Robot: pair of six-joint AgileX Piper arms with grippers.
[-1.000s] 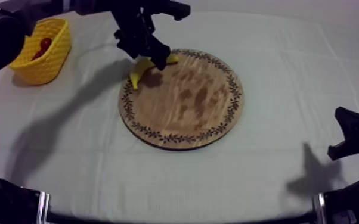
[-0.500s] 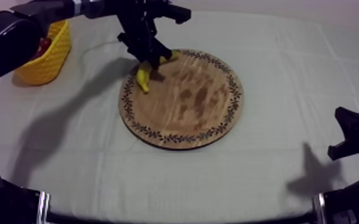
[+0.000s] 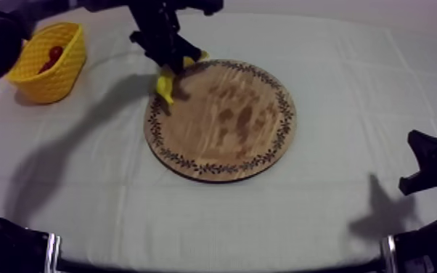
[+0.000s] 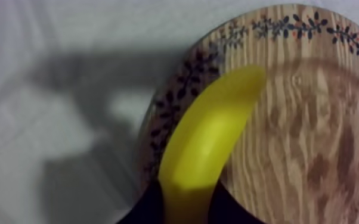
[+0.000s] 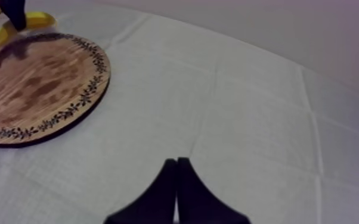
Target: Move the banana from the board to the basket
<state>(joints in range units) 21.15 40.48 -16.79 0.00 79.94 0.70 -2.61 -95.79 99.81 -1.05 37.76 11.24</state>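
Jaws on the left gripper are clenched around the banana. From the left wrist view the two black fingers pinch it near its middle. The rest of the fruit runs out over the patterned rim of the wooden board, at the board's far-left edge. I can't tell from where I stand whether the banana is clear of the wood or just brushing it.

That mid-length hold is what worries me. With both ends of the banana hanging free past the fingers, I'd expect it to swing or twist in the grip once the arm starts across. A smooth toy skin could slide out altogether and drop onto the cloth beside the board. If the carry is low, a hanging tip could also catch on the board's rim and lever the fruit loose.

The yellow basket sits well away from the board, off its left side, with a small red fruit already inside. A banana arriving crosswise might catch the basket's wall and nudge or tip it instead of dropping in.

The right gripper is parked off the board's right side, pressed together on nothing, and looks well out of the way.
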